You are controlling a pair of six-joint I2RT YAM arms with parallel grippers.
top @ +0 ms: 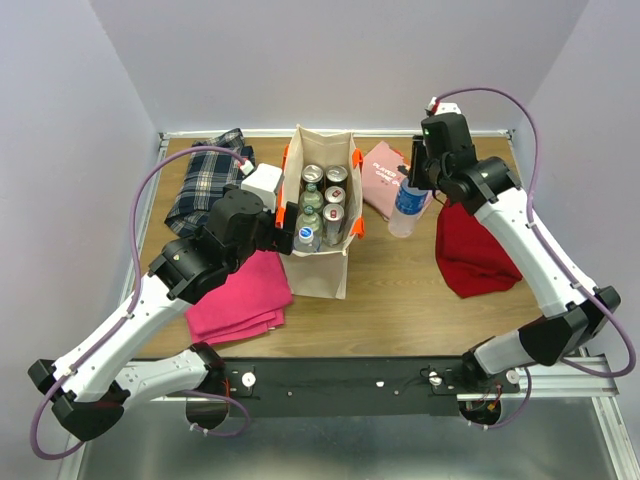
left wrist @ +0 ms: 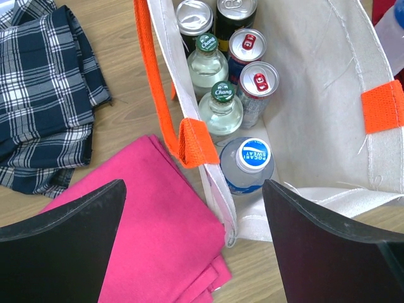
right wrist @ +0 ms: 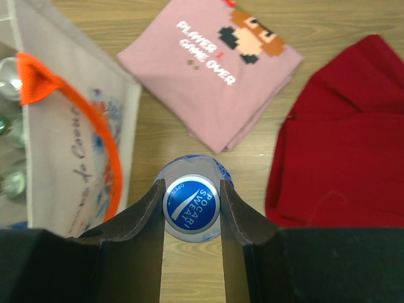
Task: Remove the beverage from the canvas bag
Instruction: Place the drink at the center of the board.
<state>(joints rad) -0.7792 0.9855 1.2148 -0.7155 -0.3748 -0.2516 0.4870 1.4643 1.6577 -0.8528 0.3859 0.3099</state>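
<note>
The blue-capped plastic bottle (right wrist: 191,205) is gripped at its neck between the closed right jaws. It is outside the canvas bag (right wrist: 69,158), which stands just to the left of those jaws. The bottle's base is not resting on the bench (top: 400,310). Since only the narrow top is pinched, the body could swing or slip if the arm is moved fast. A release made above the bench, or on a slant, could tip it over. Ahead of the right jaws a pink T-shirt (right wrist: 214,69) is spread, and to their right lies a red cloth (right wrist: 341,139); a base set on a fold of either would be left unsteady. The left jaws are spread wide and nothing is held in them. They are poised over the bag's near corner, with a second blue-capped bottle (left wrist: 247,163) below them and an orange handle (left wrist: 165,95) just beside it. A descent there could snag that handle or drag the bag, and the cans (left wrist: 259,79) inside could be toppled.
</note>
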